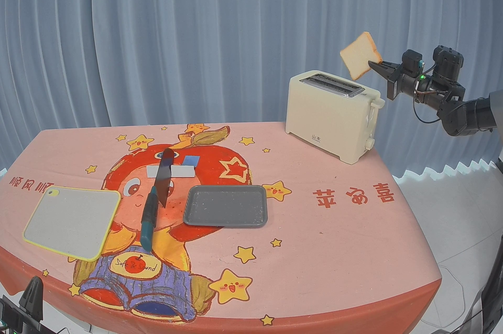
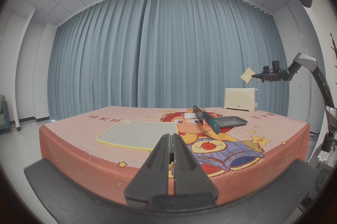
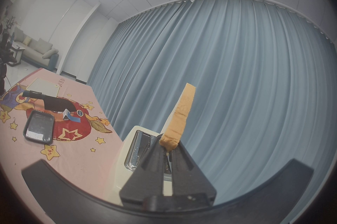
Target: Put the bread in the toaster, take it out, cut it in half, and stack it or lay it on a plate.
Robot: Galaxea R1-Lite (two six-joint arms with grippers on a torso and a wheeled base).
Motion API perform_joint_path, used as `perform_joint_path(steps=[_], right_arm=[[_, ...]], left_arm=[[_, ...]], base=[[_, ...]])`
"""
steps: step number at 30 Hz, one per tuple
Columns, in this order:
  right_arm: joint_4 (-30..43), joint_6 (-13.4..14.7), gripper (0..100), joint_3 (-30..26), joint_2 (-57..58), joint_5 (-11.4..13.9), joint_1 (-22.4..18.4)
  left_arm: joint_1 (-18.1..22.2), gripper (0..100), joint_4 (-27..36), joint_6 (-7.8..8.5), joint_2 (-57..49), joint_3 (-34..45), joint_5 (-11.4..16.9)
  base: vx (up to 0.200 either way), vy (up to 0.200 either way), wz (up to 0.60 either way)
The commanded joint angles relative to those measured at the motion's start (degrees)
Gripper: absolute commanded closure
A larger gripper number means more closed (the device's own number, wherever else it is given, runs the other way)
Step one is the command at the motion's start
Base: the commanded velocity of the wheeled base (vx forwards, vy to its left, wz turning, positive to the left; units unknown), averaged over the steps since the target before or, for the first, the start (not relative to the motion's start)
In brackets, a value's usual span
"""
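In the head view we see the right gripper (image 1: 375, 64) clamped on one corner of the bread (image 1: 360, 55). It holds the slice in the air just above the toaster (image 1: 331, 115), a little to the side of the slots (image 1: 331, 84). We think it pinches only the corner so that the rest of the slice is free to go into a slot. The slice is square and tipped with one corner down. It is pale on its face with an orange-brown crust, and it looks whole, not cut. The toaster stands on the table (image 1: 335, 246), and the grey plate (image 1: 225, 205) lies near it. Past the plate, farther from the toaster, the knife (image 1: 155, 199) rests with its blade on a small block (image 1: 183, 171). We guess this makes the blue-green handle easy to grab. The cutting board (image 1: 72, 221) lies farthest from the toaster, ready for the cutting. In the left wrist view we see the left gripper (image 2: 172, 138) with its fingers pressed together and nothing between them. It is low by the table edge and well apart from the toaster, as if it waits for its turn. In the right wrist view the bread stands up from the squeezing fingers edge-on, so we see its brown crust, and the open slots of the toaster are right under it
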State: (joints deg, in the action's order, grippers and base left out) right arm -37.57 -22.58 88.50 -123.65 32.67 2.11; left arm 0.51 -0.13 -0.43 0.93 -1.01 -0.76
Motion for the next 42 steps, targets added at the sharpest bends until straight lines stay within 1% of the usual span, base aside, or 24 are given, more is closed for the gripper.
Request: perform_joint_path(steps=[1, 4, 6, 14, 18, 23, 27, 42], right_arm=[[-0.05, -0.63, 100, 0.0, -0.8, 0.02, 0.44], [0.39, -2.21, 100, 0.44, -1.07, 0.02, 0.53], [0.48, -2.65, 100, 0.44, -1.42, 0.02, 0.62], [-0.13, -2.74, 100, 0.71, -3.79, 0.02, 1.23], [-0.4, -2.74, 100, 0.53, -4.32, 0.02, 2.2], [-0.31, -2.82, 100, 0.71, -4.5, 0.02, 2.29], [-0.31, -3.44, 100, 0.79, -5.2, 0.02, 1.93], [-0.31, -3.53, 100, 1.58, -7.31, -0.06, 2.37]], left_arm=[[0.02, 100, -0.04, -0.01, -0.93, 1.01, 0.05], [0.02, 100, -0.04, -0.01, -0.93, 1.01, -0.04], [0.02, 100, -0.04, -0.01, -0.93, 1.01, -0.04], [0.02, 100, -0.04, -0.01, -0.93, 1.01, -0.04], [0.02, 100, -0.04, -0.01, -0.93, 1.01, -0.04], [-0.07, 100, -0.04, -0.01, -0.93, 1.01, -0.04], [0.02, 100, -0.04, -0.01, -0.93, 1.01, -0.04], [0.02, 100, -0.04, -0.01, -0.93, 1.01, -0.04]], base=[[0.0, 0.0, 0.0], [0.0, 0.0, 0.0], [0.0, 0.0, 0.0], [0.0, 0.0, 0.0], [0.0, 0.0, 0.0], [0.0, 0.0, 0.0], [0.0, 0.0, 0.0], [0.0, 0.0, 0.0]])
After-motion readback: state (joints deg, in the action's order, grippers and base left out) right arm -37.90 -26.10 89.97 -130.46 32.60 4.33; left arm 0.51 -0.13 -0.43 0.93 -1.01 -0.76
